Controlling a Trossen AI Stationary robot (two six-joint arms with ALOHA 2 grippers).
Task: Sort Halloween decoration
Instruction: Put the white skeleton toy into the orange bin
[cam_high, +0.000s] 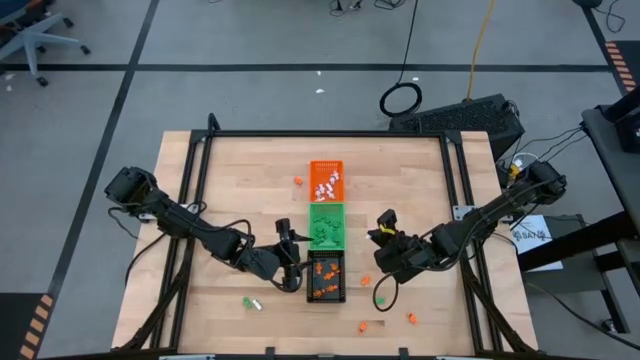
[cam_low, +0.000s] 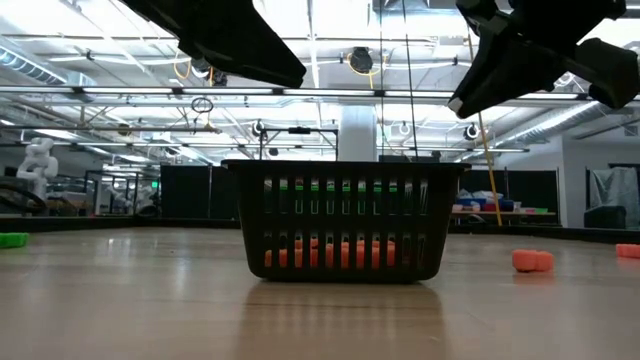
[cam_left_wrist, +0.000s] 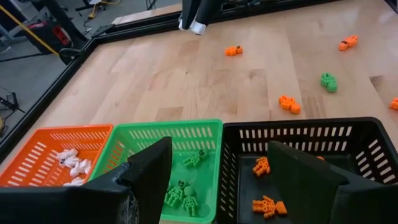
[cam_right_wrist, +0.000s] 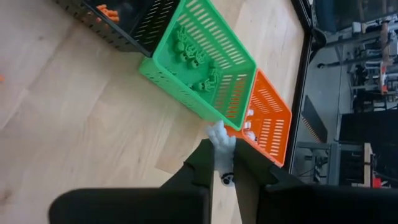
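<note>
Three small trays stand in a row at the table's middle: orange (cam_high: 326, 166) farthest, green (cam_high: 337, 212) in between, black (cam_high: 345, 262) nearest. White trinkets (cam_left_wrist: 69, 163) lie in the orange tray, green ones (cam_left_wrist: 181, 193) in the green, orange ones (cam_left_wrist: 267, 205) in the black. My right gripper (cam_right_wrist: 222, 163), right of the green tray (cam_right_wrist: 205, 59) and above the table, is shut on a white trinket (cam_right_wrist: 219, 138). My left gripper (cam_left_wrist: 219, 155) hovers open just left of the green and black trays, with nothing between its fingers. My right gripper pinches the white trinket between its two fingers, and one end (cam_right_wrist: 217, 132) sticks out past the fingertips. The fingers slant down toward the table. The trinket is lifted clear of the wood.
Loose trinkets lie on the wood: orange (cam_high: 298, 181) left of the orange tray, green (cam_high: 247, 301) and white (cam_high: 257, 305) near left, orange (cam_high: 365, 280), green (cam_high: 379, 298), orange (cam_high: 362, 326) and orange (cam_high: 411, 318) near right. A black frame (cam_high: 320, 133) borders the table.
</note>
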